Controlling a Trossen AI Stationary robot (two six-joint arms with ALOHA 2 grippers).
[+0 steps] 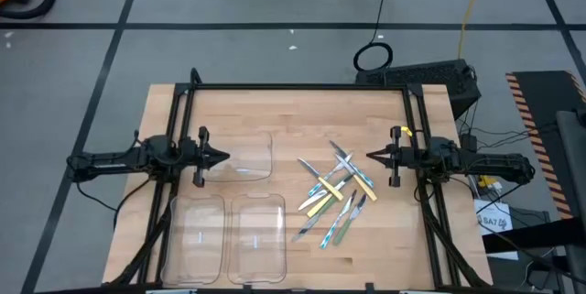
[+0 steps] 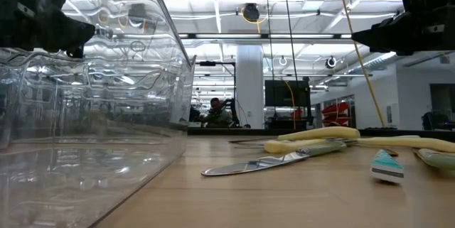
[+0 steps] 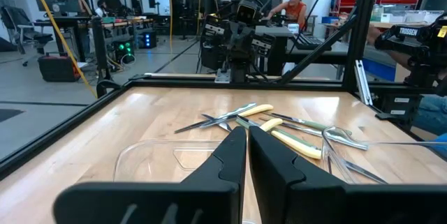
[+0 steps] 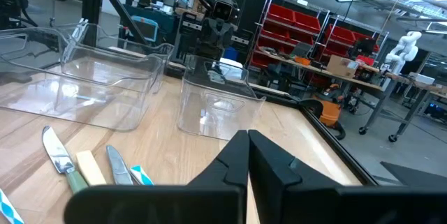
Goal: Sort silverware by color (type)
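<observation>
We note the silverware (image 1: pixel 334 193) as a loose crossed heap of slim utensils, shiny metal ends on matte yellow, pale green and light blue plastic handles, lying on the pale wood-grain table (image 1: pixel 293 111) right of centre. Three clear, glossy, round-cornered plastic trays (image 1: pixel 247 157) sit to its left. The right gripper (image 1: pixel 371 157) hovers just beside the heap's right edge, fingers pressed together, holding nothing. The left gripper (image 1: pixel 224 157), likewise closed and empty, sits over the upper tray, well apart from the utensils.
</observation>
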